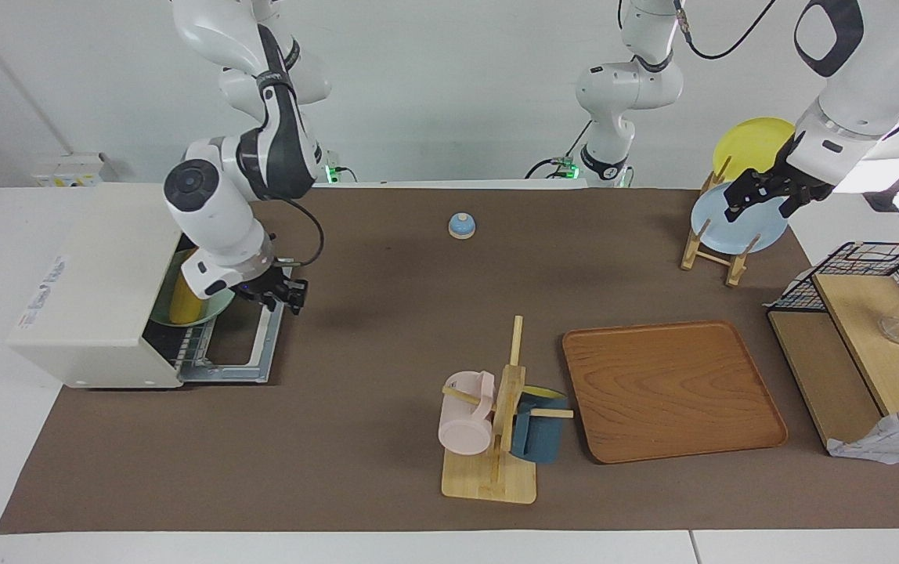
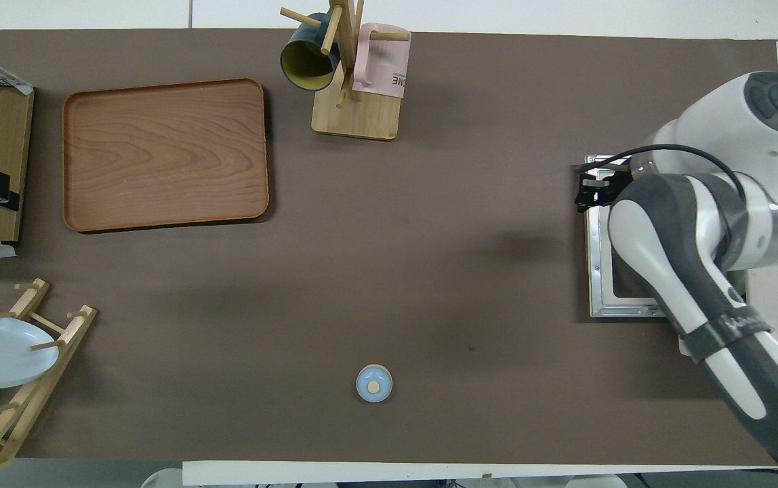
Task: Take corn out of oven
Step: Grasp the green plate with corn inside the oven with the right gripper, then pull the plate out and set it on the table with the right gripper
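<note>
Fingers of your right gripper (image 1: 287,296) hang over the open oven (image 1: 105,290) door, grip unreadable; next, reach the corn (image 1: 183,301) inside.

The oven (image 1: 97,286) is cream-white, the corn (image 1: 183,301) inside bright yellow on a pale green plate (image 1: 218,304). The worktop (image 1: 387,313) is brown. The tray (image 1: 673,389) shows reddish wood grain; the mugs are pink (image 1: 465,413) and dark blue (image 1: 539,427).

— A kitchen?
— No, a robotics lab. Two white robot arms (image 1: 230,196) are fixed at a worktop (image 1: 387,313) laid with brown mat, cables trailing along a bare white wall. The toaster oven (image 1: 97,290) and mug rack (image 1: 496,423) look staged.
</note>
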Available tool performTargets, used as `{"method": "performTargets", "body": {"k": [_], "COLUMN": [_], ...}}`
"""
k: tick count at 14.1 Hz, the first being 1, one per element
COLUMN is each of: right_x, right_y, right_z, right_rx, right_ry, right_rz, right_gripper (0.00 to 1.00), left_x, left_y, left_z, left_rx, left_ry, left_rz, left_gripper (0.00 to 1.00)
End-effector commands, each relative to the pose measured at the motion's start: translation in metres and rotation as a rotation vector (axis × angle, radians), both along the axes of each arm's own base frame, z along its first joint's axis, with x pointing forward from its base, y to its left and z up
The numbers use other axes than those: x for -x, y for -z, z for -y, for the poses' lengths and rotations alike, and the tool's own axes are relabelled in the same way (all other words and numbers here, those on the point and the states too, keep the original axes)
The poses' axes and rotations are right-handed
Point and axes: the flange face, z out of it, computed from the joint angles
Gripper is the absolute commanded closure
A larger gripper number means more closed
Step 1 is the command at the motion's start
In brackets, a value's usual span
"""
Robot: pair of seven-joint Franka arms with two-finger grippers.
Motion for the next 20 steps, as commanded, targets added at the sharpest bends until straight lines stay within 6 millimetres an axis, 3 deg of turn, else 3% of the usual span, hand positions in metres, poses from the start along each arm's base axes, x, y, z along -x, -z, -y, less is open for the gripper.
{"method": "performTargets", "body": {"k": [1,2,5,10,11,13,14,16,18,20], "right_x": [0.012,0.019,0.029,0.032,0.032,0.031,0.031,0.023,0.007,-0.009], "right_y": [0.004,0.011,0.032,0.061,0.067,0.065,0.064,0.057,0.032,0.005], "right_z": [0.034,0.052,0.073,0.079,0.078,0.072,0.069,0.039,0.009,-0.055], "right_rx": [0.023,0.017,0.008,0.01,0.01,0.009,0.007,0.009,0.014,0.039], "right_ry": [0.012,0.012,-0.012,-0.004,-0.009,-0.03,-0.045,-0.1,-0.128,-0.097], "right_rz": [-0.031,-0.034,-0.013,0.023,0.015,0.006,0.003,-0.003,-0.028,-0.044], "right_gripper": [0.37,0.37,0.38,0.43,0.52,0.86,0.98,1.0,1.0,1.0], "left_x": [0.007,0.007,0.007,0.006,0.007,0.006,0.006,0.006,0.006,0.007], "left_y": [-0.002,-0.002,-0.003,-0.002,-0.003,-0.002,-0.002,-0.002,-0.002,-0.003], "left_z": [-0.005,-0.005,-0.005,-0.005,-0.005,-0.005,-0.005,-0.007,-0.006,-0.006], "left_rx": [0.006,0.006,0.006,0.006,0.006,0.006,0.006,0.006,0.006,0.006], "left_ry": [-0.002,-0.002,-0.002,-0.002,-0.002,-0.002,0.001,0.001,0.003,0.001], "left_rz": [0.007,0.005,0.01,0.01,0.01,0.009,0.01,0.01,0.008,0.008], "left_gripper": [0.0,0.0,0.0,0.0,0.0,0.0,0.0,0.0,0.0,0.0]}}
